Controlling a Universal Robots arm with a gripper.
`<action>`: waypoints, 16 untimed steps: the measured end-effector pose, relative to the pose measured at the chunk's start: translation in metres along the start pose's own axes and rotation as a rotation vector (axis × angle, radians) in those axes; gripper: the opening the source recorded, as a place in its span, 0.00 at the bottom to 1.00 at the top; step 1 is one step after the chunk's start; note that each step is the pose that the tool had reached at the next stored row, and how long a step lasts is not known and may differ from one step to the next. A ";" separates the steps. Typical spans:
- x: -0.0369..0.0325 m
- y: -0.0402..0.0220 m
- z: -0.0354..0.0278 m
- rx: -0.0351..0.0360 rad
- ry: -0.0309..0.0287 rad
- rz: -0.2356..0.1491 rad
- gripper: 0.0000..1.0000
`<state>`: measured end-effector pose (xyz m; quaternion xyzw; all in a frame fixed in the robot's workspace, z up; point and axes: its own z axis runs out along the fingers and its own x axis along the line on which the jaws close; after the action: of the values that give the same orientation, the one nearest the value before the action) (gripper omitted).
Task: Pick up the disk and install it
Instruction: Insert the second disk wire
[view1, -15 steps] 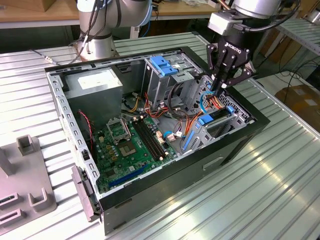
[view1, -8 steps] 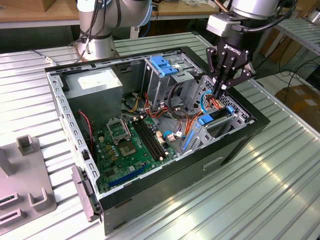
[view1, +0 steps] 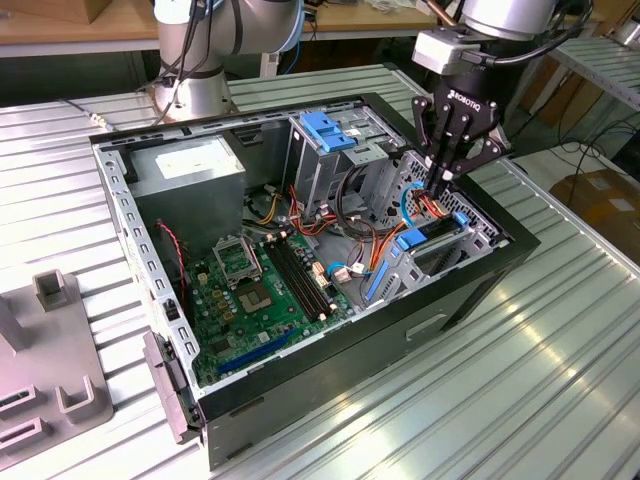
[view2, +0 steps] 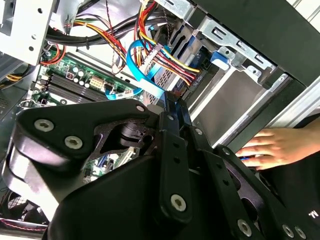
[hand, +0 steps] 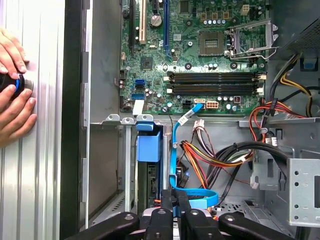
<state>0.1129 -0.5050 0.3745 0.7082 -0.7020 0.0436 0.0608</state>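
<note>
— One gripper (view1: 441, 183) hangs inside the open computer case (view1: 150, 260), its fingers (hand: 170, 202) drawn together over the cables (hand: 210, 155).
— And the disk (view1: 436, 236)?
— It sits with its blue rail in the low bay by the case's side wall, just under the fingertips. A person's hand (view2: 280, 147) rests outside.

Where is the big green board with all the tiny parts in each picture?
Exterior view: the green board lies flat inside the open case, toward the exterior view's left.
Second wrist view: the green board sits behind the coloured wires.
First wrist view: the green board lies beyond the blue flat cable.
Shared landmark: the long black memory slots on the board.
</note>
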 end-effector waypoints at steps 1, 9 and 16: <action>0.0003 0.0000 0.0001 0.0000 -0.0001 0.000 0.16; 0.0124 0.0002 0.0030 0.0005 -0.0266 -0.002 0.16; 0.0283 0.0004 0.0063 0.0015 -0.1035 -0.004 0.16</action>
<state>0.1127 -0.5340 0.3725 0.7111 -0.7026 0.0072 0.0240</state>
